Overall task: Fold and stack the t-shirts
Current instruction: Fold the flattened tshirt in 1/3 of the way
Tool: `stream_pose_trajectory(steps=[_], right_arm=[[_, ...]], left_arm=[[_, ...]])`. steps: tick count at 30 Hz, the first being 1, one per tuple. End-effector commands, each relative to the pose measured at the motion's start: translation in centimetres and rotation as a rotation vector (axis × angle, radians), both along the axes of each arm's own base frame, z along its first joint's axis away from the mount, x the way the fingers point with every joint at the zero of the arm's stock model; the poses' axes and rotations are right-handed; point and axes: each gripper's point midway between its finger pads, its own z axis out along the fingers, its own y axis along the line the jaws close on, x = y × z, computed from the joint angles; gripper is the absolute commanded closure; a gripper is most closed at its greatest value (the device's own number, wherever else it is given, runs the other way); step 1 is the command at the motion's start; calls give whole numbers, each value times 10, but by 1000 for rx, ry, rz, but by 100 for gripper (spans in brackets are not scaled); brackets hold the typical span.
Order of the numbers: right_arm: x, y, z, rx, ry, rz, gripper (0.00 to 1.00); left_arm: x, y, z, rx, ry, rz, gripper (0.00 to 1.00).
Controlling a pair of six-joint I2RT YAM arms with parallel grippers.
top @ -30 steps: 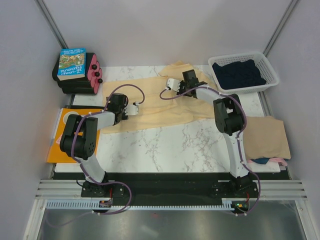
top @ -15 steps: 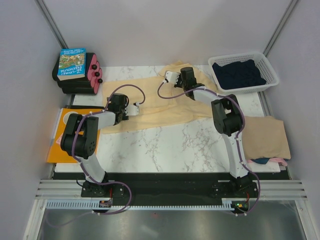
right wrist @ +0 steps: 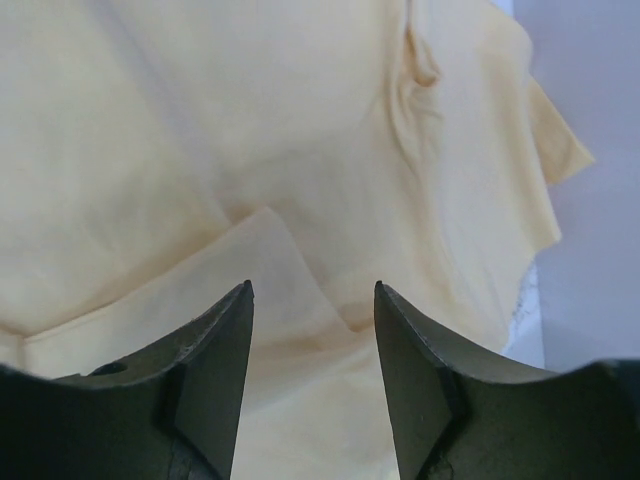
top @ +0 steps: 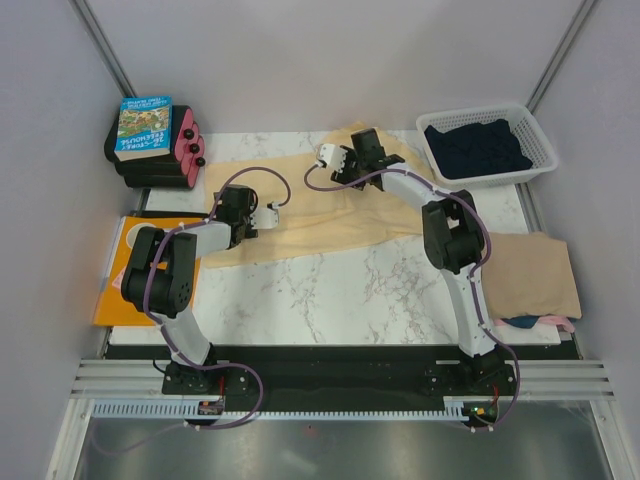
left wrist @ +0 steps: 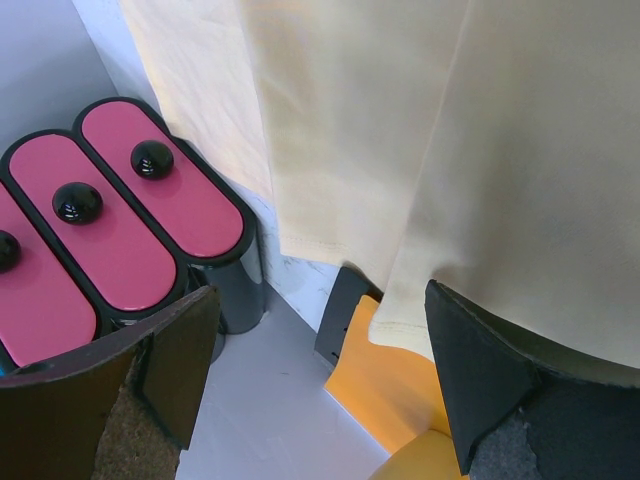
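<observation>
Leftward travel of the right fingers [right wrist: 238, 325] across the pale yellow t-shirt [top: 300, 215] is noted. These and the left fingers [left wrist: 185, 350] are held spread, nothing gripped.

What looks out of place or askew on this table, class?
The tan t-shirt hangs past the right edge of the table instead of lying fully on it. The pale yellow t-shirt sprawls rumpled and unfolded across the back.
</observation>
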Motion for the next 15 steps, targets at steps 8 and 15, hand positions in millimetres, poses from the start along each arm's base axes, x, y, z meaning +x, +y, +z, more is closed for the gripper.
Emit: stream_pose_trajectory(steps=[8, 15], right_arm=[[-18, 27, -7, 65, 114, 54, 41], [-19, 26, -24, 48, 138, 44, 43]], left_arm=[[8, -7, 8, -33, -36, 11, 10], [6, -6, 9, -33, -37, 14, 10]])
